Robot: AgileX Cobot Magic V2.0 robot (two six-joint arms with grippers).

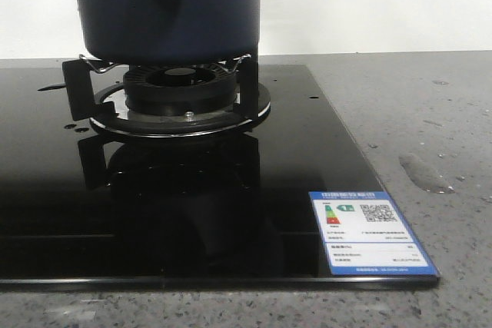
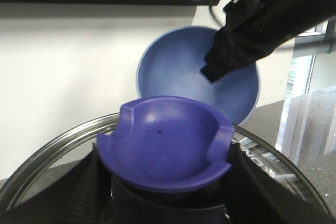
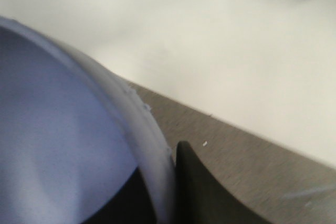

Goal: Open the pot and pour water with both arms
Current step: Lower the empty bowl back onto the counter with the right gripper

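Navy pot (image 1: 165,9) stands on the burner (image 1: 181,94) in the upper left of the front view. My left gripper (image 2: 168,203) holds the glass lid (image 2: 47,161) by its purple knob (image 2: 168,145); my right gripper (image 3: 163,192) clamps the rim of the light blue bowl (image 3: 63,145), tilted in the air. If this thin grip slips, I think the bowl can fall or spill. A puddle (image 1: 423,174) already lies on the counter (image 1: 430,97).
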